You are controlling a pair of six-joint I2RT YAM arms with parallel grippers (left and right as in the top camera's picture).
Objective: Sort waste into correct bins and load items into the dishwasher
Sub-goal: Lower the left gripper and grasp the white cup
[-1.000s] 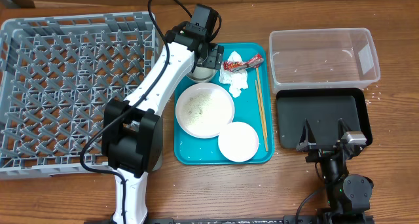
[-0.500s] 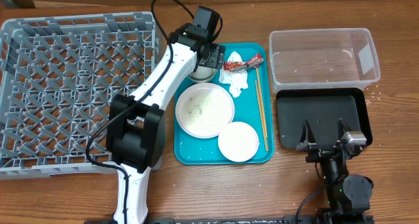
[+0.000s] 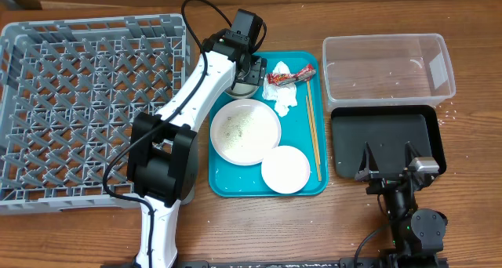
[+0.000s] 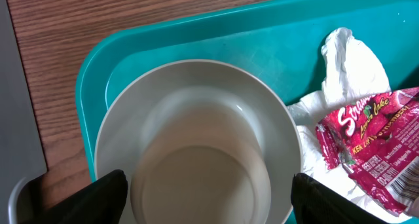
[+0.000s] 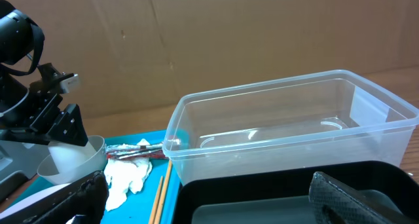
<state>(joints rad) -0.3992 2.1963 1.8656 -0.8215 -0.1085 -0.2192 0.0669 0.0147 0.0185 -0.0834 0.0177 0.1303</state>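
Straddling the cup in the bowl point(image 4: 196, 145) at the tray's point(image 4: 91, 73) 11 o'clock, the left gripper point(image 4: 209, 188) stands wide — contact unclear; the right gripper point(image 3: 388, 162), also wide, hovers at the black bin's point(image 3: 384, 131) 6 o'clock.

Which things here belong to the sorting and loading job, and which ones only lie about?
For the job: crumpled napkin, red wrapper, pale bowl, cup, large white plate, small white plate, clear tub, black tray, grey rack.
Just lying about: chopsticks, teal tray.
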